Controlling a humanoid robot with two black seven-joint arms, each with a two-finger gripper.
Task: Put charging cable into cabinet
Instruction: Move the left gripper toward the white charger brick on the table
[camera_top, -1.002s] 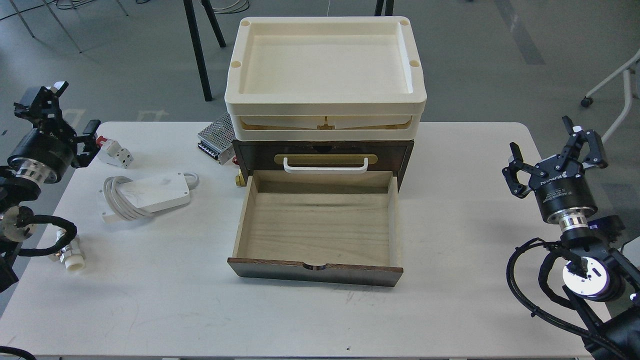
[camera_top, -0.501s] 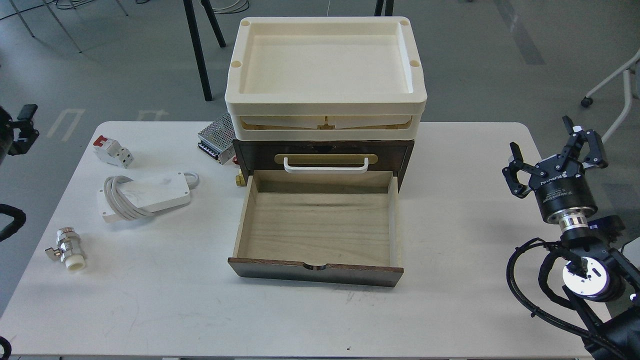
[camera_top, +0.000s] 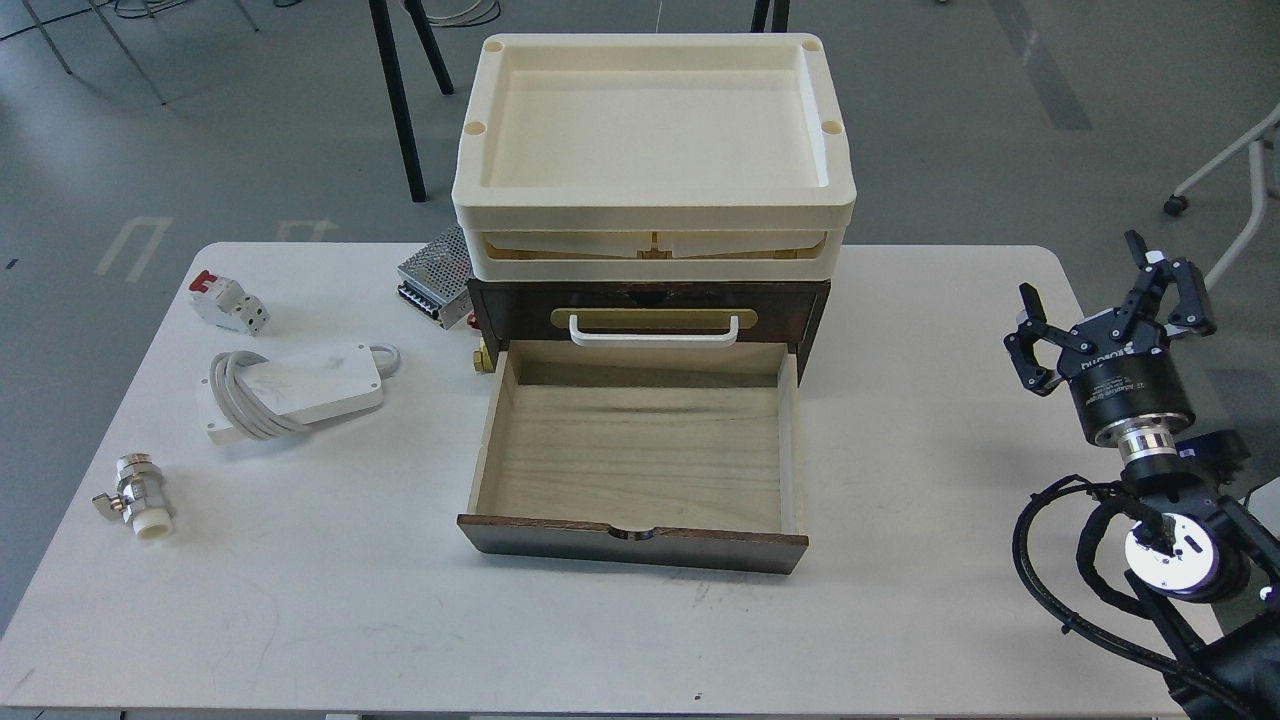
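Drawer space is already offered: the cabinet (camera_top: 648, 300) sits at centre frame with its pale drawer (camera_top: 636, 455) pulled out and bare. The charging cable (camera_top: 290, 391) lies at left of frame on the table (camera_top: 900, 600), untouched (cord wound round its left end). The right gripper (camera_top: 1110, 320) is held wide apart at right, holding nothing; the left gripper is not seen. The pickup step is judged pending: a reach and grasp across the brick is called for.
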